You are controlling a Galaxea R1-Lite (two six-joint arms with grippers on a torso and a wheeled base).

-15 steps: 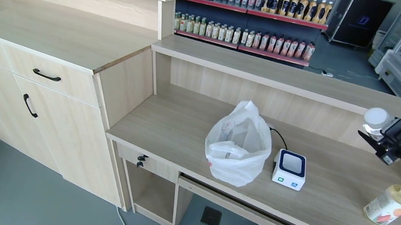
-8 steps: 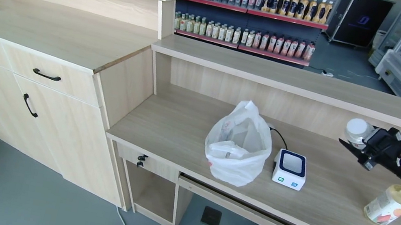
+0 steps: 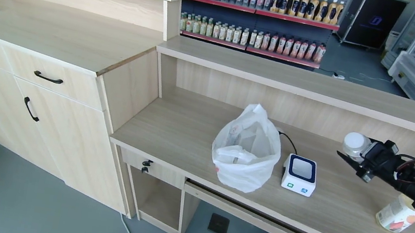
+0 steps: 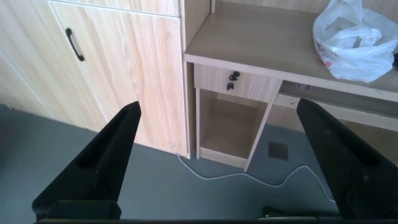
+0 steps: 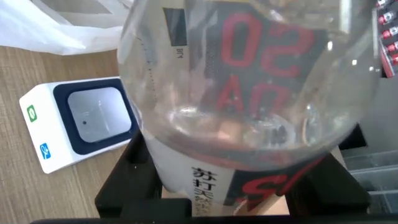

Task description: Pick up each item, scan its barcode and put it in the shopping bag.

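Gripping the clear bottle above the counter's right end, the right end effector risks turning the barcode away from the scanner beyond, or its arm toppling the juice bottle, while the left end effector hangs with its fingers apart, far from the shopping bag.

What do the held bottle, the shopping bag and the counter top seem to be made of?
Bottle: clear, glossy plastic, probably; its label print reads through the wall.
Shopping bag: thin white plastic film, crinkled, semi-translucent, contents showing faintly.
Counter top: pale wood grain, matte; likely laminate, though solid wood cannot be excluded.
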